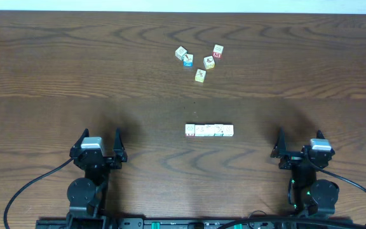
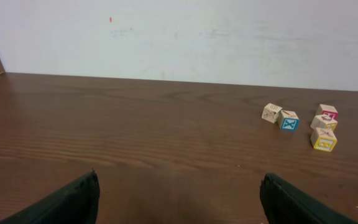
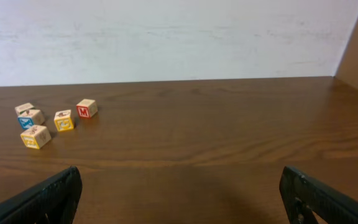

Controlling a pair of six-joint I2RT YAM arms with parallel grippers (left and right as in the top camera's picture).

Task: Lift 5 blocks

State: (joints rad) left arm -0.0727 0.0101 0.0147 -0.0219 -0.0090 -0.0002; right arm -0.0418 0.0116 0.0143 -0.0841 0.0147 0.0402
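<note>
Both arms sit low at the near edge of the wooden table, wrists aimed straight across it. Left claw is spread wide with nothing between its fingers, and the right claw is the same, wide and empty. The blocks are cream cubes in one tight row, touching side to side. They lie between the two claws, about level with the fingertips and well apart from both. Only the overhead view shows this row. The wrist views show a white wall and a loose cluster far ahead: blue-faced cube, yellow-faced cube and red-faced cube. That cluster is ahead-right of the left claw and ahead-left of the right claw.
</note>
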